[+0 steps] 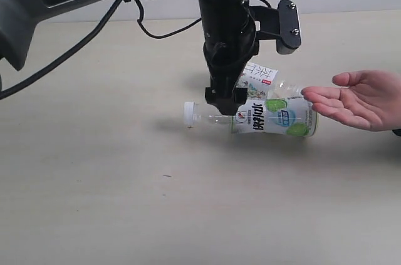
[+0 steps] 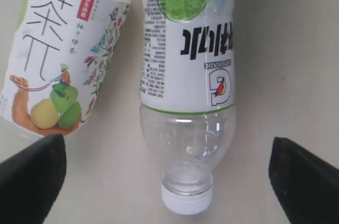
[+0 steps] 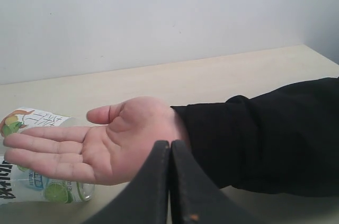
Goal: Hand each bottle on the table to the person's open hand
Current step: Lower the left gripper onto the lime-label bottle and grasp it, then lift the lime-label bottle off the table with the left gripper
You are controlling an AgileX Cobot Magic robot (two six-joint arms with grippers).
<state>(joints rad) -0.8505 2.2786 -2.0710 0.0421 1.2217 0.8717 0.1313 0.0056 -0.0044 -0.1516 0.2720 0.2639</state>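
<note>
The green-lime bottle point(image 1: 276, 118) point(image 2: 185, 65) lies on its side on the table point(image 1: 94, 202), its white cap point(image 1: 190, 113) pointing left. My left gripper point(image 1: 225, 108) point(image 2: 167, 144) hangs open over its clear neck, one finger on each side and neither touching it. The orange-green fruit bottle point(image 1: 258, 77) point(image 2: 58, 60) lies just behind, also on its side. The person's open hand point(image 1: 360, 99) point(image 3: 106, 144) waits palm up at the right, fingertips near the lime bottle's base. My right gripper point(image 3: 170, 147) is shut and empty, low in front of that hand. The blue-marked and pink bottles are out of view.
The left arm's black camera mount point(image 1: 288, 24) sticks out above the bottles. A black sleeve point(image 3: 265, 134) covers the person's forearm at the table's right side. A pale wall point(image 3: 159, 12) rises behind the table.
</note>
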